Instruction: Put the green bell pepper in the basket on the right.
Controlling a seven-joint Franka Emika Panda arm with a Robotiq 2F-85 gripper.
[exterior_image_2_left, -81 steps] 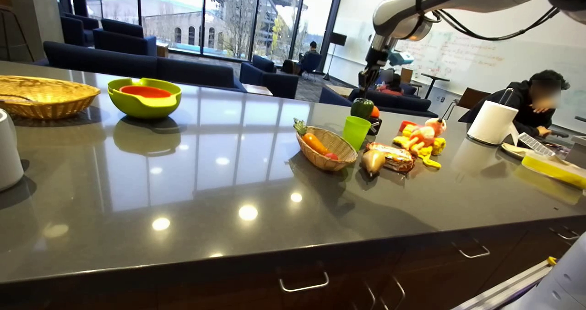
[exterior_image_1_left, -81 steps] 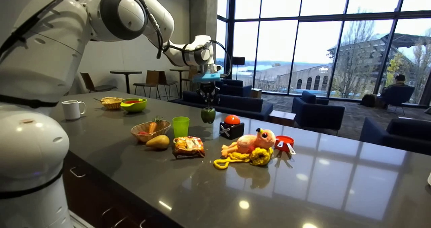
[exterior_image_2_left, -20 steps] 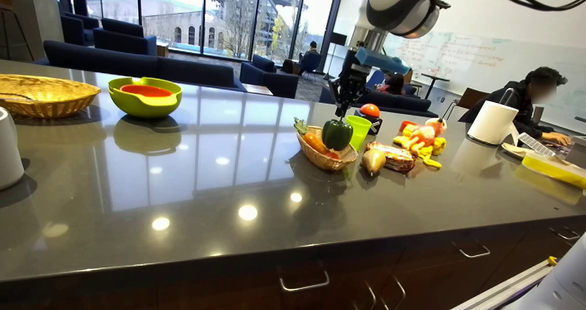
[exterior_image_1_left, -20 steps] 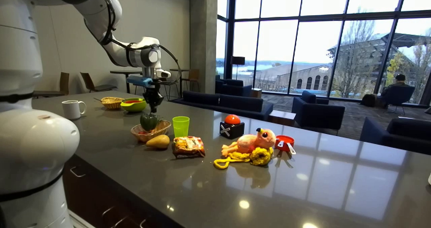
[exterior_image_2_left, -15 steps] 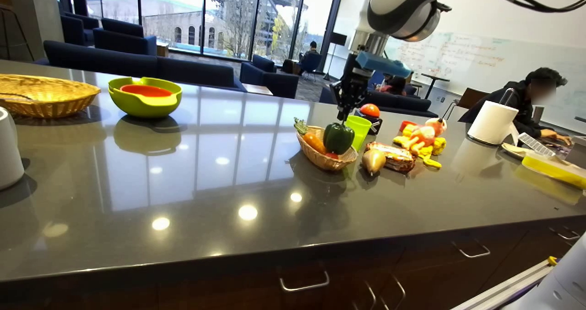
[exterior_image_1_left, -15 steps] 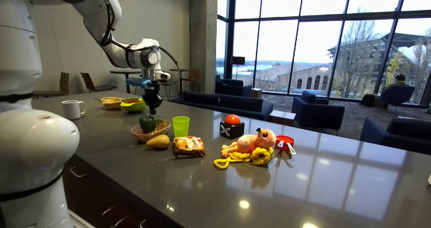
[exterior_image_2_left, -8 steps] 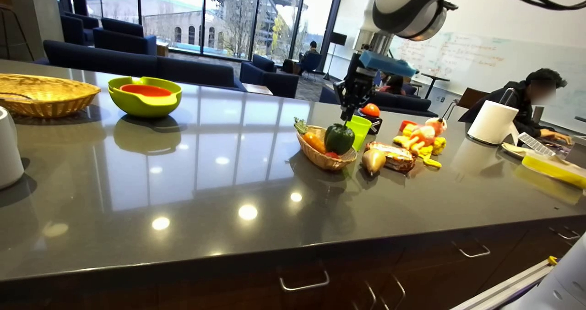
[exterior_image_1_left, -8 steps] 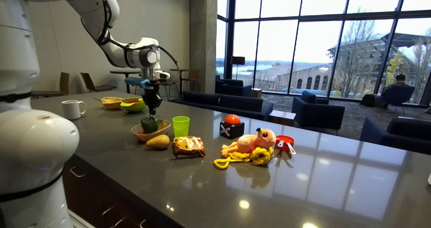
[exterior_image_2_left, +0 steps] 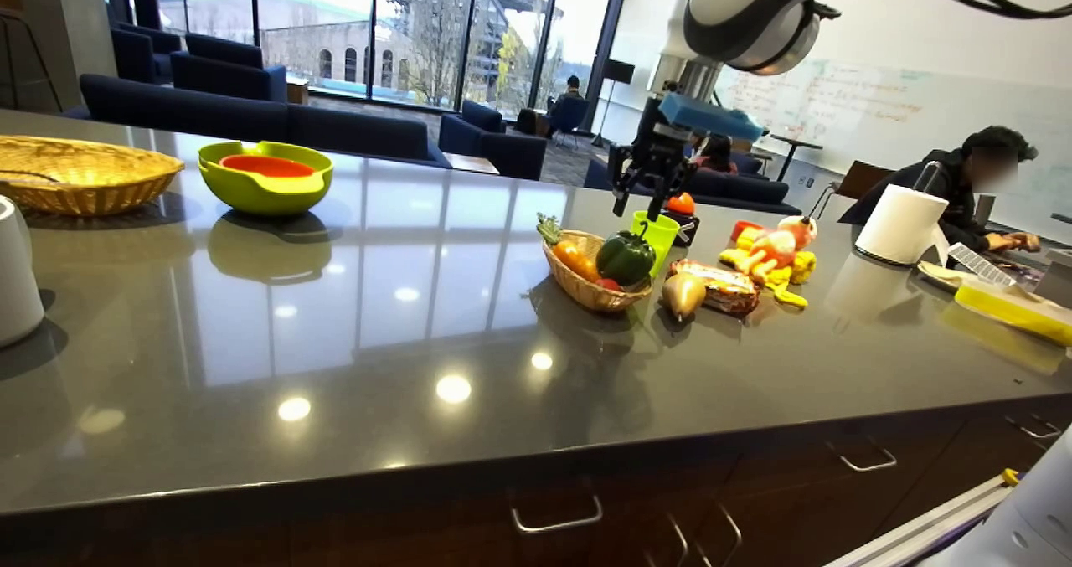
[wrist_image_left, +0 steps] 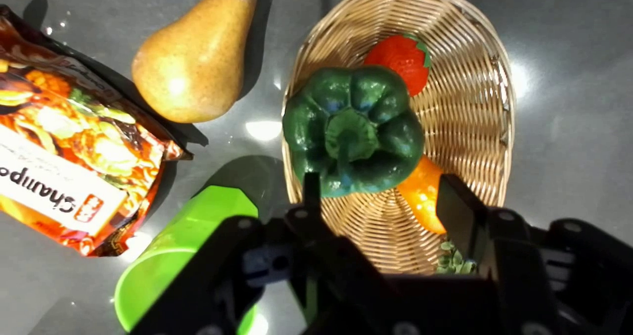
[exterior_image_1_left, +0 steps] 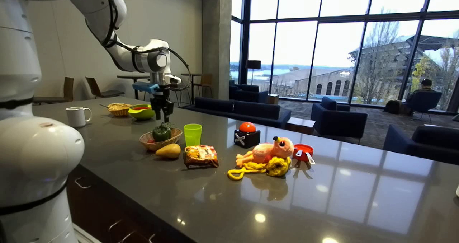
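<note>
The dark green bell pepper point(wrist_image_left: 353, 127) rests in the small wicker basket point(wrist_image_left: 474, 102), stem up, against one side wall. Both exterior views show the pepper point(exterior_image_1_left: 161, 132) point(exterior_image_2_left: 626, 257) below my fingers, sitting partly above the rim of the basket point(exterior_image_2_left: 589, 296). My gripper point(exterior_image_2_left: 638, 212) hangs just over it, with a visible gap between fingertips and stem. In the wrist view the gripper point(wrist_image_left: 380, 179) has its jaws spread apart and nothing between them. An orange carrot point(wrist_image_left: 420, 196) and a red fruit or vegetable point(wrist_image_left: 399, 60) share the basket.
Close beside the basket stand a lime-green cup point(exterior_image_1_left: 193, 135), a pear point(exterior_image_1_left: 168, 151) and a snack packet point(exterior_image_1_left: 200, 156). Farther along are a black box with an orange dome point(exterior_image_1_left: 247, 135) and a plush bird point(exterior_image_1_left: 265, 153). Another basket point(exterior_image_2_left: 92, 190) and a green bowl point(exterior_image_2_left: 266, 186) stand apart.
The pepper came across the table held in my gripper and was lowered into the basket. In the last half second the fingers spread, and the pepper settled slightly, tilting.
</note>
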